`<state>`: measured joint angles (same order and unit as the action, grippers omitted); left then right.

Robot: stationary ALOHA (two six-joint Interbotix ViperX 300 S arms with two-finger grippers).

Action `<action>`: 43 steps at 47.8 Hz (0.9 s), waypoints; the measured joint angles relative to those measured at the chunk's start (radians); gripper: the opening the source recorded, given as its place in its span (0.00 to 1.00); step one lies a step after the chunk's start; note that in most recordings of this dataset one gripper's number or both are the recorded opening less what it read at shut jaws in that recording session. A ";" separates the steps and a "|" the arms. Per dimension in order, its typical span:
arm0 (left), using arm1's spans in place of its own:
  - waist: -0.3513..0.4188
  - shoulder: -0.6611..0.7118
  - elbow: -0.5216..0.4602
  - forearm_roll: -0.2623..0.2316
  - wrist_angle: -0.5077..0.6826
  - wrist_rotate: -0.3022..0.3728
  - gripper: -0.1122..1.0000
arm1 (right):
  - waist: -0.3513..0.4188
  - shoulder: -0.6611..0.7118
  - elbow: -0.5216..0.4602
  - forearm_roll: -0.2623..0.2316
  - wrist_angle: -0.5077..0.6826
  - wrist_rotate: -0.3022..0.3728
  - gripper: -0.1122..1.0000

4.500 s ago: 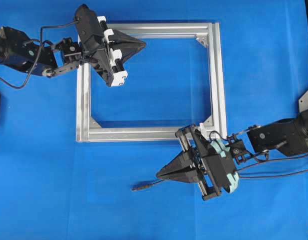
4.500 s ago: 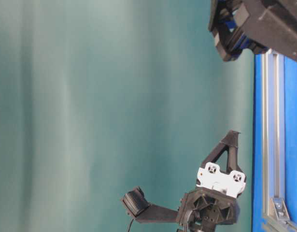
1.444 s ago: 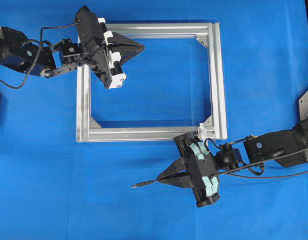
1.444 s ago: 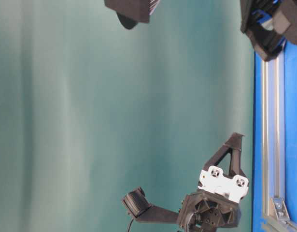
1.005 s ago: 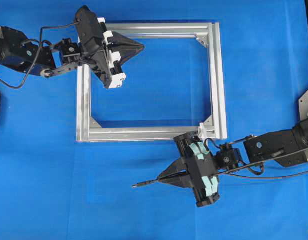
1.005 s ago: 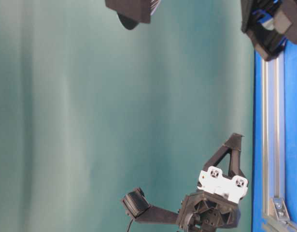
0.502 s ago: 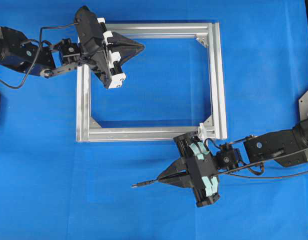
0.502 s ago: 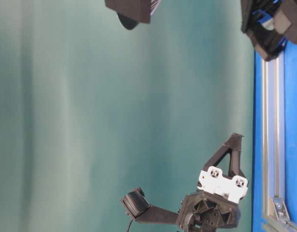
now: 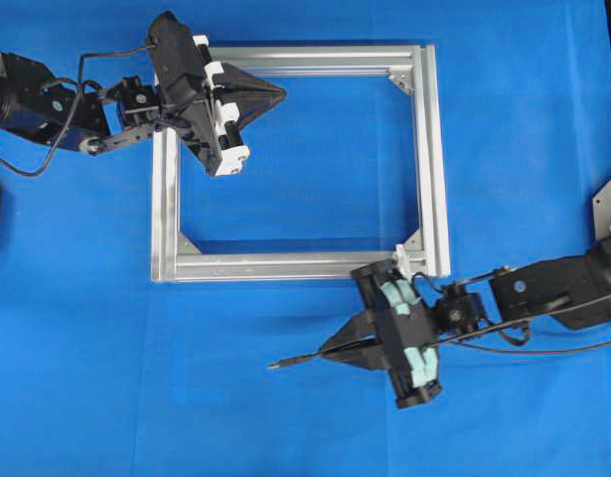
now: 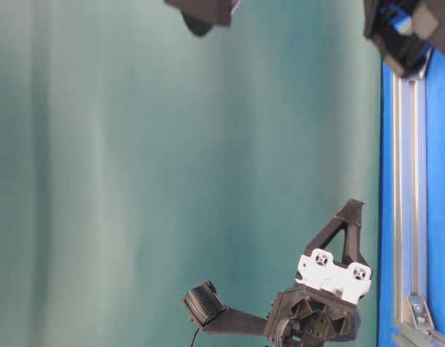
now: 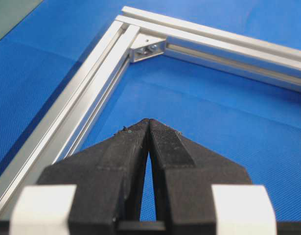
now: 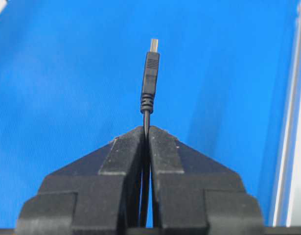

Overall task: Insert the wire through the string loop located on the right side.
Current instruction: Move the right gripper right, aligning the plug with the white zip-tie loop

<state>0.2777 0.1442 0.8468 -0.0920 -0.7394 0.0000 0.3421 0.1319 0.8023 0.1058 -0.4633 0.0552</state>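
One plug lead pinched in the right gripper (image 9: 337, 350), clamped on the wire (image 12: 146, 122); left gripper (image 11: 148, 126) closed, empty.
We judge the string loop (image 9: 404, 254) sits behind; we should swing the tip round, aligned squarely.

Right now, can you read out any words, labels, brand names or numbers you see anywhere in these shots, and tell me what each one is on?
None: no view shows readable text.
The right gripper and left gripper show plain black fingers with no markings.
The wire has only moulded ridges on its plug, no lettering.
The aluminium frame and blue mat are bare.
Small pale dots on the arm housings in the overhead view are too small to tell whether they carry print.
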 measured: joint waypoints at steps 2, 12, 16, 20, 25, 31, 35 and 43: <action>0.000 0.000 0.000 0.000 0.000 -0.002 0.10 | 0.003 -0.015 0.018 0.005 0.000 0.000 0.07; 0.000 -0.002 0.000 0.000 0.000 -0.006 0.10 | 0.018 -0.133 0.156 0.041 -0.002 0.000 0.07; 0.000 -0.006 0.000 0.000 0.000 -0.006 0.10 | 0.025 -0.196 0.225 0.044 -0.002 0.000 0.07; 0.000 -0.014 0.000 0.000 0.000 -0.006 0.10 | 0.031 -0.258 0.291 0.048 -0.002 0.000 0.07; 0.000 -0.018 0.000 0.000 0.000 -0.006 0.10 | 0.034 -0.328 0.364 0.049 0.000 0.003 0.07; 0.000 -0.018 0.000 0.000 0.000 -0.006 0.10 | 0.035 -0.428 0.446 0.049 0.018 0.002 0.07; 0.000 -0.018 0.000 0.000 0.000 -0.009 0.10 | 0.035 -0.500 0.492 0.049 0.051 0.002 0.07; 0.000 -0.018 0.000 0.000 0.000 -0.008 0.10 | 0.035 -0.627 0.561 0.051 0.114 0.002 0.07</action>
<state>0.2777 0.1258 0.8468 -0.0920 -0.7394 -0.0077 0.3774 -0.4955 1.3637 0.1565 -0.3497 0.0568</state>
